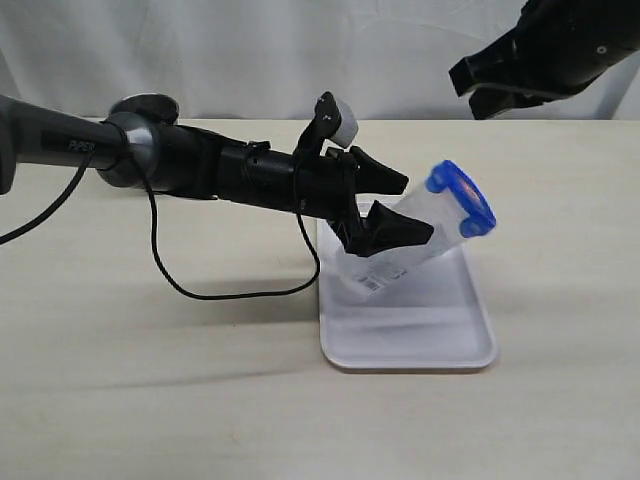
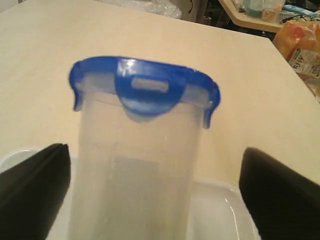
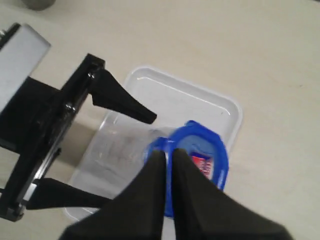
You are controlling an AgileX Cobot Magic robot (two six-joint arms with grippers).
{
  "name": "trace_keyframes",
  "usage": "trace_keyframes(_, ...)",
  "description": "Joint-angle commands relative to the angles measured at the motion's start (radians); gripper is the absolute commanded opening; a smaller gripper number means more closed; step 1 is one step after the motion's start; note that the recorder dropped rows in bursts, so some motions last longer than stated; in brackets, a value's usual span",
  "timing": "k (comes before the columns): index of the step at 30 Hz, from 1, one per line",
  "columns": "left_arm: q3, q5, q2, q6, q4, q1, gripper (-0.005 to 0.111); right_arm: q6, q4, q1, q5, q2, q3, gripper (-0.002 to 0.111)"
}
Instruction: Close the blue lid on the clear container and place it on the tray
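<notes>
The clear container leans over at a slant, its base down on the white tray and the blue lid seated on its upper end. My left gripper stands open around the container's lower body. In the left wrist view the container runs between the fingers, close to one finger, with a clear gap to the other. The lid has a flap hanging down. My right gripper is shut and empty, high at the back right. In its own view its tips hover over the lid.
A grey metal cup stands at the table's back left, behind the left arm. A black cable hangs in a loop below that arm, to the left of the tray. A white curtain closes off the back.
</notes>
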Motion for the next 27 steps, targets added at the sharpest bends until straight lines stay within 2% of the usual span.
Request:
trace_keyframes(1,-0.007,-0.026,-0.008,0.029,-0.013,0.019,0.091,0.016,-0.031,-0.001,-0.002,0.014,0.03,0.005)
trace_keyframes(3,-0.007,-0.018,-0.01,0.029,-0.013,0.038,0.091,-0.021,-0.033,-0.001,-0.004,0.022,0.03,0.005)
trace_keyframes(5,-0.007,-0.01,-0.011,0.018,-0.007,0.059,0.091,-0.042,-0.059,-0.003,-0.004,0.029,0.03,0.012)
trace_keyframes(7,-0.007,0.005,-0.011,0.012,0.006,0.076,0.091,-0.035,-0.097,-0.003,-0.004,0.032,0.03,0.023)
trace_keyframes(9,-0.007,0.009,-0.012,0.01,0.006,0.087,0.091,0.04,-0.161,-0.018,-0.008,0.034,0.03,0.04)
trace_keyframes(11,-0.007,0.018,-0.012,0.003,0.028,0.089,0.09,0.175,-0.227,-0.059,-0.008,0.034,0.037,0.057)
trace_keyframes(13,-0.007,0.022,-0.016,0.003,0.061,0.089,0.09,0.212,-0.224,-0.118,-0.003,0.034,0.057,0.068)
trace_keyframes(17,-0.007,0.022,-0.016,0.003,0.098,0.089,0.09,0.132,-0.069,-0.207,-0.011,0.054,0.122,0.071)
trace_keyframes(19,-0.007,0.022,-0.016,0.003,0.102,0.089,0.09,0.033,0.01,-0.221,-0.016,0.069,0.164,0.071)
trace_keyframes(22,-0.007,0.022,-0.016,-0.019,0.143,0.089,0.09,0.022,0.031,-0.224,-0.096,0.098,0.228,0.071)
trace_keyframes(27,-0.007,0.028,-0.016,-0.08,0.347,0.076,0.09,0.022,0.05,-0.224,-0.154,0.141,0.244,0.071)
